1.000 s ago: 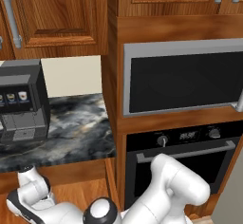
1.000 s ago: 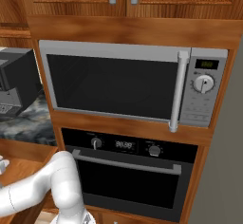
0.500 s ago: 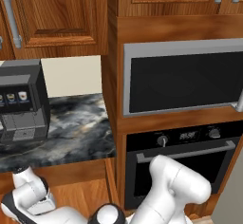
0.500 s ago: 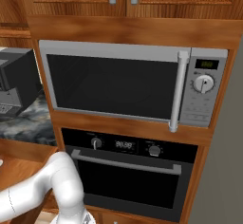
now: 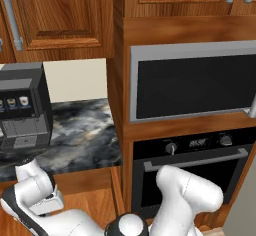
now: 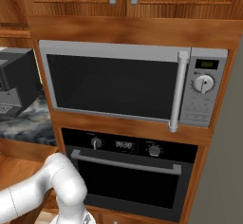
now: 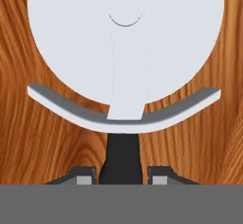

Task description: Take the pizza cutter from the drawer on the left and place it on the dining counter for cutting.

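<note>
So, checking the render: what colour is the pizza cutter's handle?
Black, below a pale grey wheel; the pizza cutter shows best in the hand view.

A silver microwave (image 6: 128, 83) sits above a black oven (image 6: 128, 173).

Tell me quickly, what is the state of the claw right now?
Claw: closed on the dark handle of the pizza cutter, above the wooden drawer floor.

Light was even and bright in all views, flat rendered shading, no glare or blur; shadows were soft and faint.
</note>
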Tool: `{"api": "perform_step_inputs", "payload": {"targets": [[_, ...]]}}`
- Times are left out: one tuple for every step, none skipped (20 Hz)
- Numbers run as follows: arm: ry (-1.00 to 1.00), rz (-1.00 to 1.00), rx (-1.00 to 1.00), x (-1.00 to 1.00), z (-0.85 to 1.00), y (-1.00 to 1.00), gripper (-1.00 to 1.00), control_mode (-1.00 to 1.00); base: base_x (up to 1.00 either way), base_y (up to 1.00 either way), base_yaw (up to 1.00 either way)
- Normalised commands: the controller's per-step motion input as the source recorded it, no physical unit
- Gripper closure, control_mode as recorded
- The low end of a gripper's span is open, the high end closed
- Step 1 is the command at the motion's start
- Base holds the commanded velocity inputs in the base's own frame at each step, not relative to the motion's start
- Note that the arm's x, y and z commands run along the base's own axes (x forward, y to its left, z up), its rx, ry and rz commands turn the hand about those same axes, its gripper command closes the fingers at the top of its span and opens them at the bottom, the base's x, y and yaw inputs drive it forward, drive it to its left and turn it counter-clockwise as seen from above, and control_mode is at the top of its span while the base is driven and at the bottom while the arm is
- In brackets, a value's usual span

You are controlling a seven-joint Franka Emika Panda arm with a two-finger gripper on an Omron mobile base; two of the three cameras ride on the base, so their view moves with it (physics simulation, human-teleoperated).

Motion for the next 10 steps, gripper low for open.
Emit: {"api": "perform_step_inputs", "payload": {"targets": [[0.00,0.00,0.00,-0.27,0.71,-0.35,1.00,-1.00,0.00,0.00,0.00],[0.00,0.00,0.00,-0.23,0.78,-0.36,1.00,-1.00,0.00,0.00,0.00],[0.00,0.00,0.00,-0.19,0.76,-0.39,1.00,-1.00,0.00,0.00,0.00],[0.00,0.00,0.00,-0.09,0.67,-0.29,1.00,-1.00,0.00,0.00,0.00],[0.00,0.01,0.00,-0.05,0.65,-0.29,1.00,-1.00,0.00,0.00,0.00],[0.00,0.00,0.00,-0.05,0.71,-0.29,1.00,-1.00,0.00,0.00,0.00],[0.00,0.00,0.00,-0.08,0.66,-0.32,1.00,-1.00,0.00,0.00,0.00],[0.00,0.00,0.00,-0.11,0.74,-0.34,1.00,-1.00,0.00,0.00,0.00],[0.00,0.00,0.00,-0.11,0.76,-0.33,1.00,-1.00,0.00,0.00,0.00],[0.00,0.00,0.00,-0.20,0.84,-0.41,1.00,-1.00,0.00,0.00,0.00]]}}
